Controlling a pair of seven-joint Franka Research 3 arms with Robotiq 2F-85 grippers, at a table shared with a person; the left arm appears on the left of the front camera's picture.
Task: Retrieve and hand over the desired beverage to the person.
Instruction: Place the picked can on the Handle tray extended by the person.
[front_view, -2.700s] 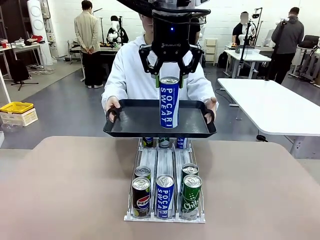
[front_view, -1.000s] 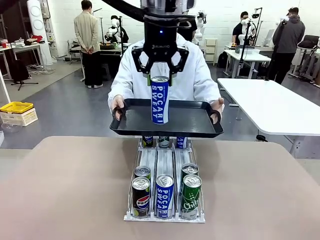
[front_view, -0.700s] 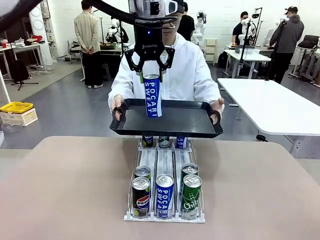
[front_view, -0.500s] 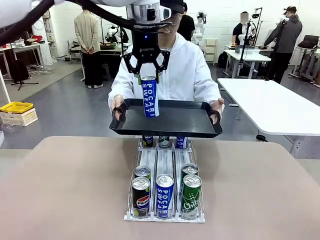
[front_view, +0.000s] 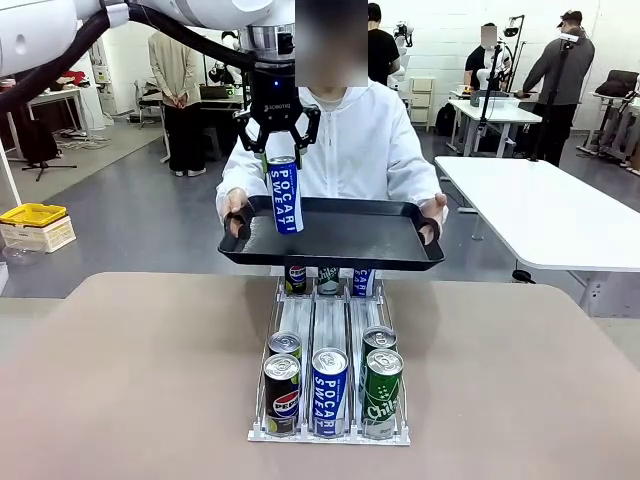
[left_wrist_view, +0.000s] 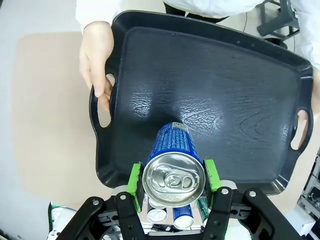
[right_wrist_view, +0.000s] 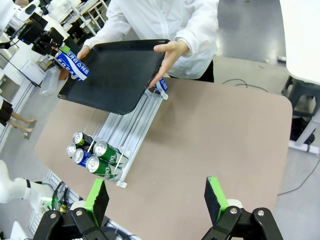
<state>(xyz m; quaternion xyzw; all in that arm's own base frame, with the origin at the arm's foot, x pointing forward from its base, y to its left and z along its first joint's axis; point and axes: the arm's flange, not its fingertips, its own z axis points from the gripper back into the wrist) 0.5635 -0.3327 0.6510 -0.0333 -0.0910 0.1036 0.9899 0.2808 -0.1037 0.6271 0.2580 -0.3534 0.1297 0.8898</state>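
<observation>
One can: blue Pocari Sweat, upright, long axis vertical, clamped near its top by the left pincer.
Grip: closed on the can, with a green pad on each side of the rim, plain in the left wrist view.
Can to tray: above the tray's left half, toward its robot-side edge. The base looks just above the tray floor, perhaps touching; the front view does not settle it.
Tray: black, level, held at both handles by the person, above the far edge of the tabletop.
Key relation: the can hangs straight under the pincer and the tray lies straight under the can. The next move looks like a short vertical descent, then a release.
Left arm pose: reaches in from the robot's left to the far side, wrist pointing straight down.
Other arm: the right pincer has its jaws wide and empty, high over the tabletop and well apart from the tray.
Nearer arm: the left.
Rack: at mid-tabletop, with more cans at its near end.
</observation>
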